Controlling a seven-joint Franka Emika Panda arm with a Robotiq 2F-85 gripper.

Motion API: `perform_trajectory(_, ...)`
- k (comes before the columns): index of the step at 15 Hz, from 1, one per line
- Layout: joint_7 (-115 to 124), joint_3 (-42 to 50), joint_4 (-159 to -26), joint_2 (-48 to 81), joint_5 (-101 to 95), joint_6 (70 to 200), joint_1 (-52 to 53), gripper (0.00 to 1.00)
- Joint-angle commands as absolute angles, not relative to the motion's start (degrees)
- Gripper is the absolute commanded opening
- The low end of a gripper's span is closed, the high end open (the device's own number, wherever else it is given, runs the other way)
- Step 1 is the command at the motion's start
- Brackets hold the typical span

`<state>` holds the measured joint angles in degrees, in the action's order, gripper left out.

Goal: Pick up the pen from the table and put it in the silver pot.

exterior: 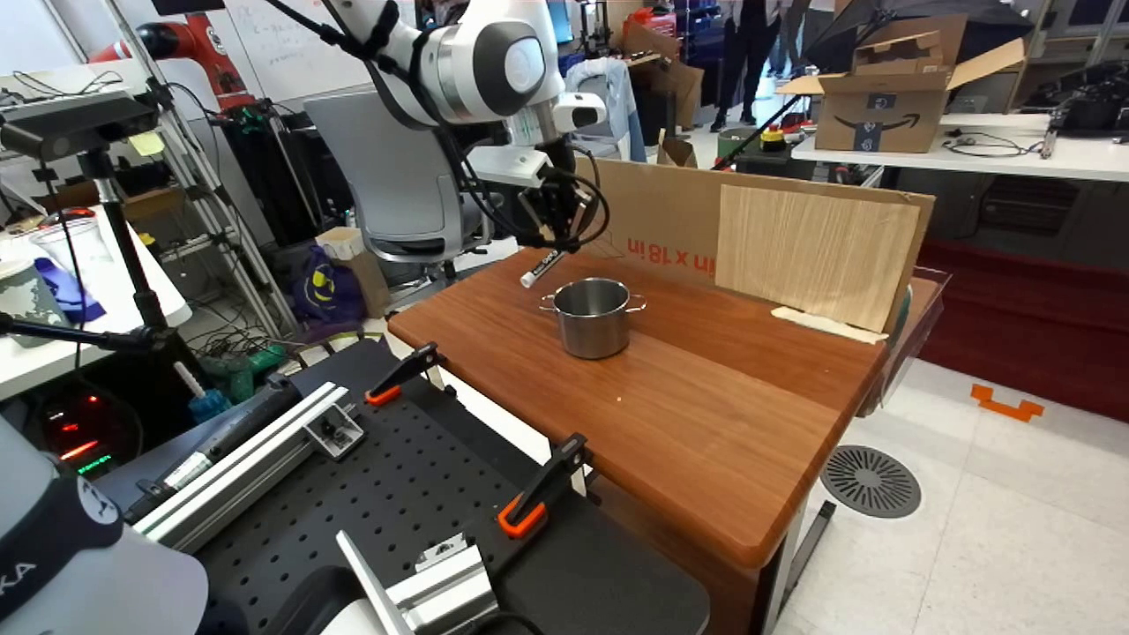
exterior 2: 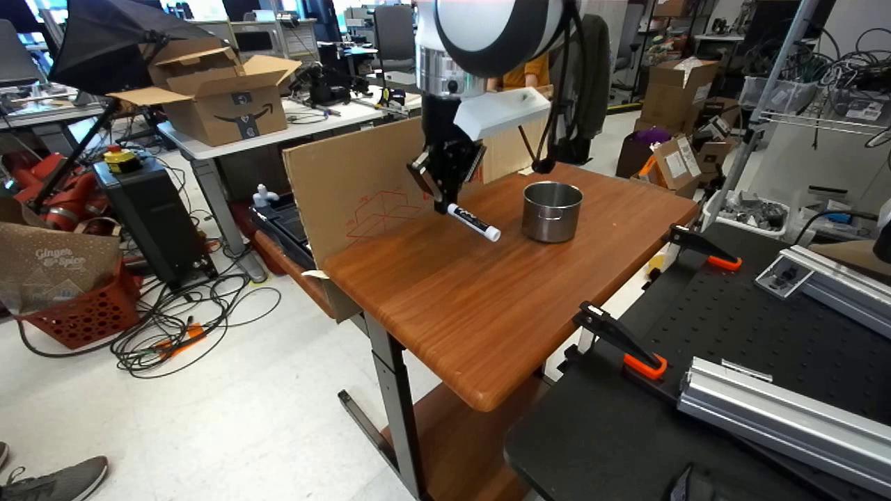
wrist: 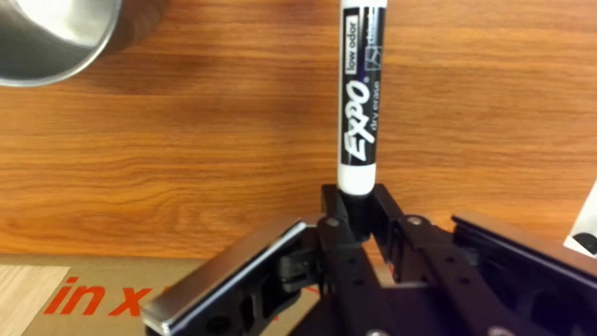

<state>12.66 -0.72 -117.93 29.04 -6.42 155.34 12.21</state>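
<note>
The pen, a white and black Expo marker, shows in both exterior views [exterior: 541, 269] [exterior 2: 475, 223] and in the wrist view [wrist: 361, 102]. My gripper [wrist: 357, 203] is shut on its black cap end; it also shows in both exterior views [exterior: 559, 247] [exterior 2: 443, 202]. The pen's white end sticks out free, tilted downward, above the reddish-brown table [exterior: 706, 432] [exterior 2: 445, 313]. The silver pot [exterior: 594, 335] [exterior 2: 550, 217] stands upright on the table, beside and apart from the pen. In the wrist view the pot [wrist: 51, 60] is partly cut off at the upper left.
A cardboard sheet [exterior: 661, 207] [exterior 2: 362, 181] stands upright along the table's far edge, behind the gripper. A pale plywood board [exterior: 811, 251] leans on it. Black clamps [exterior: 549, 485] [exterior 2: 619, 337] sit on the black perforated bench [exterior: 397, 503] at the table's near side.
</note>
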Motion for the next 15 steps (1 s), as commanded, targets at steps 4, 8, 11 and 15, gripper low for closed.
perform_trajectory(4,22.36,7.32,-129.36,19.17,-11.93,169.44,17.53,0.05)
perform_trajectory(8,34.57,21.71,-134.09,17.72,-21.82,180.16,27.67,0.05)
perform_trajectory(11,41.53,35.2,-134.9,18.94,-27.31,184.87,37.29,0.05)
perform_trajectory(15,44.28,49.46,-136.91,21.3,-26.37,187.84,50.24,0.05)
